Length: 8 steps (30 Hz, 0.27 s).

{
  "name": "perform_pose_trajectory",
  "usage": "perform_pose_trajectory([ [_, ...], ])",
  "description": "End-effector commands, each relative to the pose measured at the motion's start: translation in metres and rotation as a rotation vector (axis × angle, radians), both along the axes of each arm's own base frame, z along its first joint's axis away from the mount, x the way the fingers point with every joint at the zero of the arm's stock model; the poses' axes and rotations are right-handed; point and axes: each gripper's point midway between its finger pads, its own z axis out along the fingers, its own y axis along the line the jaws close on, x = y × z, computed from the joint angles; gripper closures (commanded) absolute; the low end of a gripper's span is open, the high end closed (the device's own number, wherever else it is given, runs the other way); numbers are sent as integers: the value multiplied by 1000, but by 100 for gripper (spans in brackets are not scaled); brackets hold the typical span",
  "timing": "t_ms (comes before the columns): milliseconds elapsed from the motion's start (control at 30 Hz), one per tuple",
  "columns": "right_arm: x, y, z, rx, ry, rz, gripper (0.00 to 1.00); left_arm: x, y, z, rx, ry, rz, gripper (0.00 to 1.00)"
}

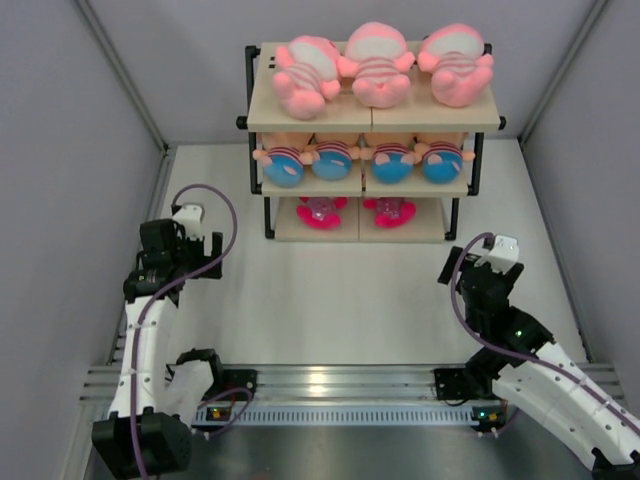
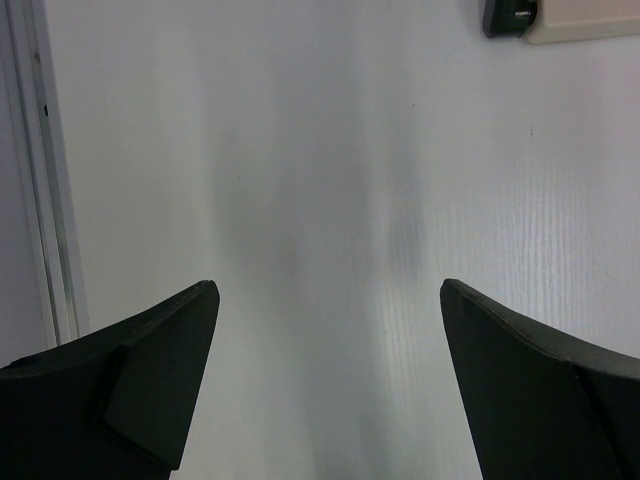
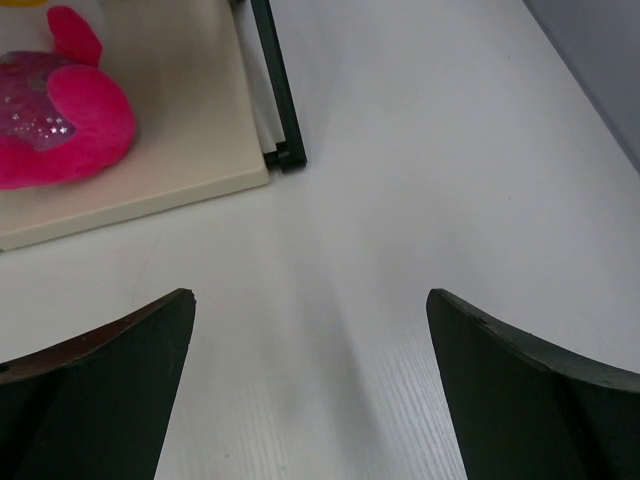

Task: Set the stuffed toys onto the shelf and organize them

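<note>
The shelf (image 1: pixel 372 120) stands at the back of the table. Its top board holds three pale pink striped animals (image 1: pixel 378 62). Several dolls with blue bottoms (image 1: pixel 330 160) line the middle board, and two magenta toys (image 1: pixel 322 212) lie on the bottom one. My left gripper (image 1: pixel 195 225) hovers left of the shelf, open and empty (image 2: pixel 328 290) over bare table. To the right of the shelf my right gripper (image 1: pixel 497 250) also stands open with nothing in it (image 3: pixel 310 295). In the right wrist view a magenta toy (image 3: pixel 55 120) lies on the bottom board (image 3: pixel 180 150).
Grey walls enclose the table on the left, right and back. A metal rail (image 1: pixel 340 380) runs along the near edge between the arm bases. The shelf's black corner foot (image 2: pixel 510 15) shows in the left wrist view, and its black post (image 3: pixel 278 90) in the right wrist view.
</note>
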Motion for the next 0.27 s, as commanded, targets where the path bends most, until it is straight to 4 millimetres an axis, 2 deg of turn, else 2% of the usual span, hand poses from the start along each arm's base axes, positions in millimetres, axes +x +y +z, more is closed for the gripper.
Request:
perform_pose_trajectory([
  [0,8,-3,16,38,-79,-43,1,10,3,14,16,-79,6,1],
  [233,8,-4,15,37,-85,-48,1,9,5,14,15,-81,13,1],
])
